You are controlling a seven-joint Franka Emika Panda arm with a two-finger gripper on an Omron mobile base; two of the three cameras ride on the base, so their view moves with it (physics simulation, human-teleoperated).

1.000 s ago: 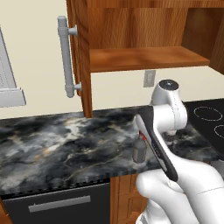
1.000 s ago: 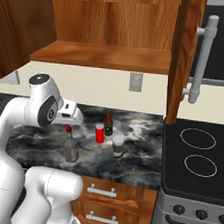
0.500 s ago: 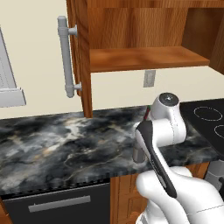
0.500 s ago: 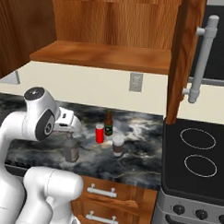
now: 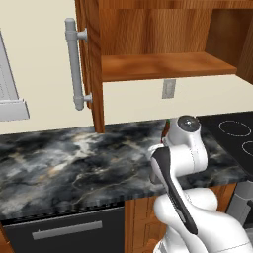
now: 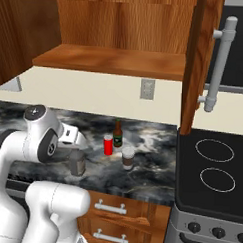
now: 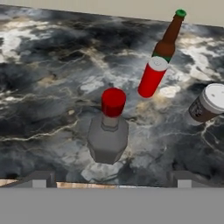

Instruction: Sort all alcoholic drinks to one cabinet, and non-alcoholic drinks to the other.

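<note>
On the black marble counter (image 6: 151, 170) stands the grey glass bottle with a red cap (image 7: 108, 131), also seen in the right base view (image 6: 77, 163). My gripper (image 7: 110, 179) hangs open just above and in front of it, a fingertip (image 7: 39, 179) on each side, nothing held. Behind it stand the red can (image 7: 151, 78) (image 6: 108, 144) and the brown beer bottle with a green cap (image 7: 168, 39) (image 6: 118, 134). The dark cup with a pale lid (image 7: 208, 105) (image 6: 127, 158) is off to the right. The open wooden cabinet (image 6: 111, 60) (image 5: 163, 66) hangs above.
The cabinet door (image 6: 198, 62) with its grey bar handle (image 6: 219, 72) stands open at the right; the other door's handle (image 5: 74, 64) is at the left. A black stove top (image 6: 216, 172) adjoins the counter. A wall outlet (image 6: 147, 88) sits under the shelf.
The arm has bent lower and the hand has come down over the grey bottle, covering its red cap in the right base view. The drinks have not moved.
</note>
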